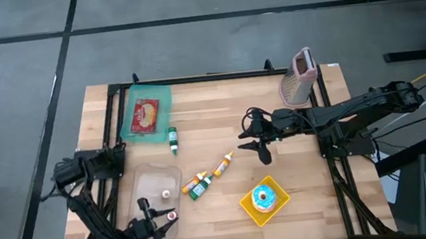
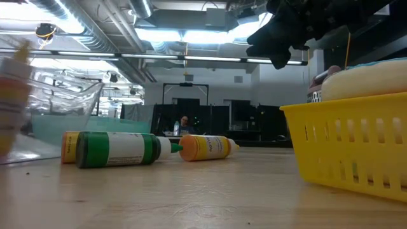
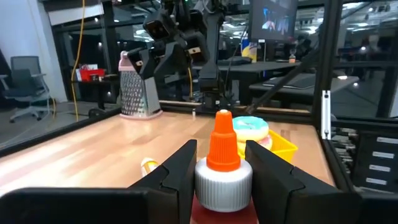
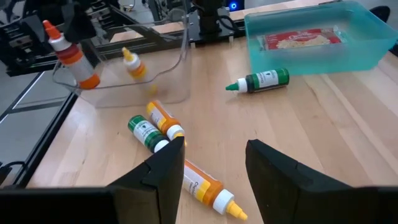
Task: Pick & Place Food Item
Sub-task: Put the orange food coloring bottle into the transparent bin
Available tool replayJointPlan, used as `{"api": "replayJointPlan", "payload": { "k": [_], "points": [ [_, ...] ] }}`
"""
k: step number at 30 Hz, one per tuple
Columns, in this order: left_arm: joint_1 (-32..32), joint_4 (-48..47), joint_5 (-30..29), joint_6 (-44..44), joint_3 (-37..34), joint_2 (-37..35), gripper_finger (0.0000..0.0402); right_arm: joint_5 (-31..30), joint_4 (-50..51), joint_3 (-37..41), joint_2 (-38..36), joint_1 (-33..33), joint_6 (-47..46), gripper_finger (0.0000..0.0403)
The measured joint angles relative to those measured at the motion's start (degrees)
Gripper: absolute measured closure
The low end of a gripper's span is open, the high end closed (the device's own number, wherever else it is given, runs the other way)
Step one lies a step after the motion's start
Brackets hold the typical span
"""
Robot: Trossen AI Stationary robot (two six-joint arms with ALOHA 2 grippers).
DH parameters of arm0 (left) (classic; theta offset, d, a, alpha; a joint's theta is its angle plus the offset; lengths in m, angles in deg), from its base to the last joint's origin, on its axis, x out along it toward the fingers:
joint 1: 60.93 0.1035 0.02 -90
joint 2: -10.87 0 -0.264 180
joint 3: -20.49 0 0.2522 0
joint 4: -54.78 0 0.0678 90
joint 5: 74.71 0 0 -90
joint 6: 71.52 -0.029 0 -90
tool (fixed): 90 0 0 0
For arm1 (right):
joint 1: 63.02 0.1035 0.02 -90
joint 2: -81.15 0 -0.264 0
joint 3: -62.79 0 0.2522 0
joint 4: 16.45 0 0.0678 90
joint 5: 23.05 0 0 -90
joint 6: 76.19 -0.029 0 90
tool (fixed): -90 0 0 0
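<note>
Hovering mid-table, the right gripper [image 1: 257, 142] spreads empty; the left gripper [image 3: 219, 168] pinches a bottle [image 3: 222, 163] at the front edge.

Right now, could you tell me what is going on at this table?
The left gripper is shut on an orange-capped bottle at the clear container, which already has a yellow-capped bottle in it. The right gripper hovers open above the table's middle, empty. Several more bottles lie loose on the wood, and a donut sits in a yellow basket.
</note>
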State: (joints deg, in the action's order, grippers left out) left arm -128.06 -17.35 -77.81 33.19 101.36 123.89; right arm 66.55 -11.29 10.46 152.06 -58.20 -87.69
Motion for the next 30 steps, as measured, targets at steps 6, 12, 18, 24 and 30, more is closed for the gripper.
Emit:
{"api": "replayJointPlan", "payload": {
  "k": [6,12,18,24,30],
  "points": [
    [-1.2,0.0,3.3,-3.1,-0.2,-2.2,0.0289,-0.2,0.0,0.0,0.0,0.0,0.0,0.0234],
    [-1.1,-0.5,5.6,-9.1,-0.4,-5.1,0.0289,-0.2,0.0,0.0,0.0,0.0,0.0,0.0234],
    [-1.1,-4.5,4.4,-8.0,-0.4,-6.3,0.0289,-0.2,0.1,0.0,0.0,0.0,0.0,0.0234],
    [-1.0,-10.3,3.6,-3.3,-0.3,-6.3,0.0289,-0.2,0.1,0.0,0.0,0.0,0.0,0.0234],
    [-0.6,-16.3,3.3,0.6,-0.3,-7.4,0.0289,-0.2,0.1,0.0,0.0,0.0,0.0,0.0234]
  ]
}}
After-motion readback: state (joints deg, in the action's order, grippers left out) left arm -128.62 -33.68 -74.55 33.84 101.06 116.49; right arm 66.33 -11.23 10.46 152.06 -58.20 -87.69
